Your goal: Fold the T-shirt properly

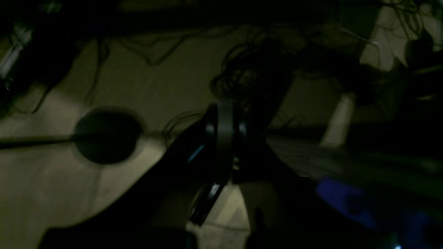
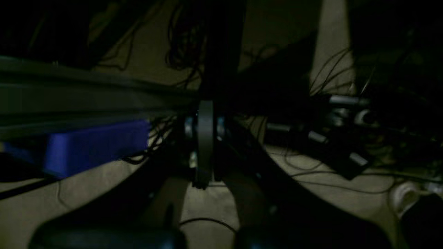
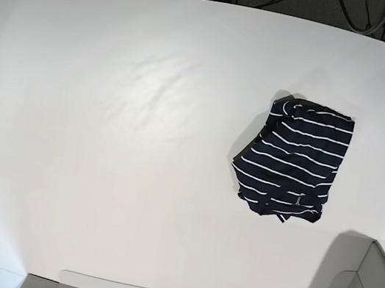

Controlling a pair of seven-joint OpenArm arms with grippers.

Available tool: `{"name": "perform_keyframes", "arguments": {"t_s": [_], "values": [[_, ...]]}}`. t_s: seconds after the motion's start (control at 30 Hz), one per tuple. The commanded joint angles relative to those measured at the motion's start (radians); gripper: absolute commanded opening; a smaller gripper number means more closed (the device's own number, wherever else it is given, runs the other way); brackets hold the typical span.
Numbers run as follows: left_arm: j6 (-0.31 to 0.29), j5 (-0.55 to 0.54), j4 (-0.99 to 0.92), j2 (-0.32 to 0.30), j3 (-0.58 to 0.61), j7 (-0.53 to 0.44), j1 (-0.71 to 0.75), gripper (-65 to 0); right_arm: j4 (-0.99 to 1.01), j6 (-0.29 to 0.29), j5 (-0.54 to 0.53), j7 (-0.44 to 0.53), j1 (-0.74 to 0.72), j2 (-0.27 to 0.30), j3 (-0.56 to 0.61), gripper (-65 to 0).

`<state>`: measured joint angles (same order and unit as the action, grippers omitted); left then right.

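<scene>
T-shirt folded, on white table, right side. Both grippers' jaws together, off table, w/ cables nearby.

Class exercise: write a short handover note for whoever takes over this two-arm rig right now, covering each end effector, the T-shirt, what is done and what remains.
Left end effector: shut, holding nothing, off the table.
Right end effector: shut, holding nothing, off the table.
T-shirt: lies in a compact folded bundle on the white table, toward the left arm's side.
Done: it looks folded.
Left: probably only tidying its slightly uneven lower edge, if wanted.
</scene>
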<state>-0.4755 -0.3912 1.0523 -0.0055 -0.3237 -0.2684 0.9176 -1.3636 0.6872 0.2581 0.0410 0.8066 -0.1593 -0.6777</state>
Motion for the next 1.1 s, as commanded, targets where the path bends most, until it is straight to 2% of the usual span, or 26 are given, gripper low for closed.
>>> {"name": "perform_keyframes", "arguments": {"t_s": [0.0,0.17,0.27,0.37,0.43,0.47,0.53,0.6,0.67,0.73,0.83,0.9,1.07], "values": [[-0.021,0.036,-0.053,0.000,-0.005,-0.019,-0.027,-65.0,0.036,0.011,0.011,0.015,-0.019,0.007,-0.023,-65.0],[-0.019,0.162,-0.419,-0.008,-0.009,-0.022,-0.240,-65.0,0.284,0.011,0.214,0.015,-0.220,0.030,-0.159,-65.0],[-0.018,0.185,-0.628,-0.060,-0.032,-0.024,-0.363,-65.0,0.431,0.011,0.340,0.015,-0.335,0.059,-0.265,-65.0],[-0.013,0.191,-0.844,-0.118,-0.036,-0.030,-0.487,-65.0,0.599,0.011,0.458,0.015,-0.448,0.123,-0.374,-65.0],[0.044,0.191,-0.993,-0.158,-0.004,-0.047,-0.564,-65.0,0.725,0.011,0.550,0.015,-0.514,0.180,-0.429,-65.0],[0.091,0.191,-1.052,-0.175,0.025,-0.061,-0.602,-65.0,0.789,-0.010,0.602,0.015,-0.542,0.209,-0.445,-65.0],[0.191,0.191,-1.052,-0.193,0.096,-0.088,-0.648,-65.0,0.904,-0.163,0.679,0.015,-0.583,0.255,-0.448,-65.0],[0.312,0.188,-1.052,-0.204,0.180,-0.111,-0.685,-65.0,1.044,-0.373,0.769,0.017,-0.629,0.304,-0.446,-65.0],[0.404,0.188,-1.052,-0.204,0.232,-0.116,-0.702,-65.0,1.146,-0.539,0.860,0.017,-0.671,0.332,-0.446,-65.0],[0.458,0.188,-1.052,-0.199,0.262,-0.116,-0.710,-65.0,1.216,-0.703,0.950,0.017,-0.702,0.352,-0.446,-65.0],[0.464,0.188,-1.052,-0.195,0.268,-0.116,-0.719,-65.0,1.255,-0.912,1.047,0.015,-0.729,0.350,-0.448,-65.0],[0.464,0.188,-1.052,-0.181,0.266,-0.116,-0.728,-65.0,1.257,-0.981,1.073,0.015,-0.734,0.346,-0.449,-65.0],[0.464,0.188,-1.052,-0.176,0.265,-0.116,-0.733,-65.0,1.257,-0.987,1.079,0.015,-0.735,0.312,-0.448,-65.0]]}}
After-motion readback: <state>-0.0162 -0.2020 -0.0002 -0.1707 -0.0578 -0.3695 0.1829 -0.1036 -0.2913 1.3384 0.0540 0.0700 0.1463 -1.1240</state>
